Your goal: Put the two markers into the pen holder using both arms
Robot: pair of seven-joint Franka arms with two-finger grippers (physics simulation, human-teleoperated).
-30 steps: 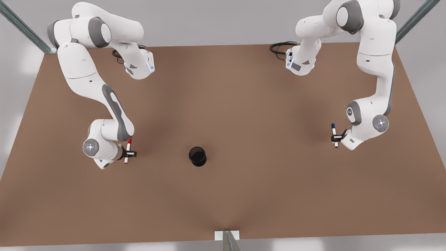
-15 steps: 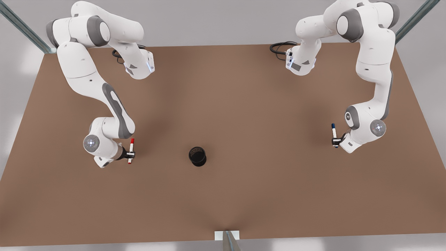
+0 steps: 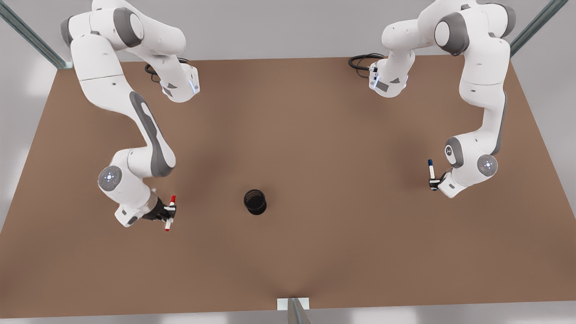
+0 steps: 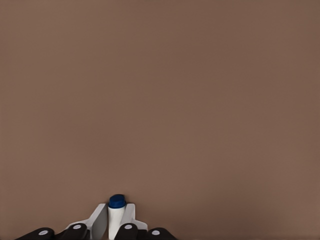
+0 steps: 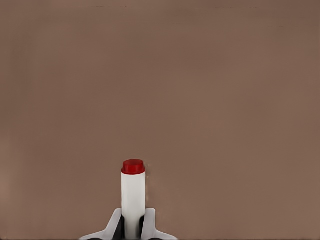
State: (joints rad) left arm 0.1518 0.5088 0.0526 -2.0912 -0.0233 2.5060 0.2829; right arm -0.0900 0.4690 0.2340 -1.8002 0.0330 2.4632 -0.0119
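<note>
Two arms over brown table, grey walls behind.

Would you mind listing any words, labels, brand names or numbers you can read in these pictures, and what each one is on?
No readable text anywhere.
Red marker, held in the right hand: plain white barrel, no print.
Blue marker, held in the left hand: no print visible.
Pen holder: plain black, no label.
Arm joints: small round emblems, too small to read.
</note>
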